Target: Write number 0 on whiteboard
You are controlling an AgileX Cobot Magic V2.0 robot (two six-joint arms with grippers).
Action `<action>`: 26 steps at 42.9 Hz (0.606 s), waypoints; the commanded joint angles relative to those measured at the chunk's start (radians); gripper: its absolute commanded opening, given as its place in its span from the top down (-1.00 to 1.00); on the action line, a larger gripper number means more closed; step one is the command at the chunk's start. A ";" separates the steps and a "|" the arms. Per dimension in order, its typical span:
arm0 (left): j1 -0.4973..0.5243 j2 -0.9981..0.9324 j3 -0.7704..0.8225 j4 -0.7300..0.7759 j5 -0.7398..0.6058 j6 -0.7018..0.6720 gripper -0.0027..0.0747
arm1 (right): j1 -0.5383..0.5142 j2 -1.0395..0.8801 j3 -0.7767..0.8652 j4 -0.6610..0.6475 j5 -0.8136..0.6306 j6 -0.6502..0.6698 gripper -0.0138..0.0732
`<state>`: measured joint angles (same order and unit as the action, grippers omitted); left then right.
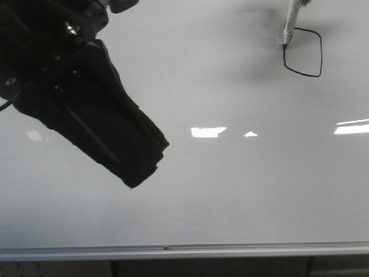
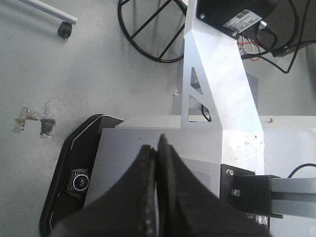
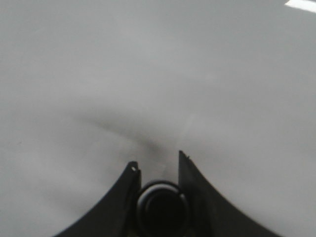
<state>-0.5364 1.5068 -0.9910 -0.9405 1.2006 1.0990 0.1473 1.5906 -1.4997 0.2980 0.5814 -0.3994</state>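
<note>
Whiteboard (image 1: 230, 190): glossy white-grey, fills front view, silver rail along bottom edge. Left hand (image 2: 157, 148): clenched, empty, parked off the work. Right hand (image 3: 157, 165): grasping a marker (image 1: 290, 22), tip touching board at upper left of the stroke, near top right corner. Number 0 (image 1: 302, 53): thin black boxy loop w/ rounded corners, approx. closed. Judgement: finish w/ light even pressure, meet the start point, then lift straight off to avoid a stray tail.
</note>
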 commanded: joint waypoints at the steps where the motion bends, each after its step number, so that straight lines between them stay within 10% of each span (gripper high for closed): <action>1: -0.005 -0.039 -0.028 -0.062 0.023 0.000 0.98 | 0.004 -0.051 -0.052 0.046 0.021 -0.005 0.84; 26: -0.005 -0.039 -0.067 -0.154 0.065 0.000 0.77 | 0.004 -0.192 -0.152 0.468 0.657 -0.158 0.84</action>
<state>-0.5364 1.5068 -1.0126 -1.0069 1.2006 1.0990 0.1517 1.4607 -1.6533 0.6358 1.2242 -0.5159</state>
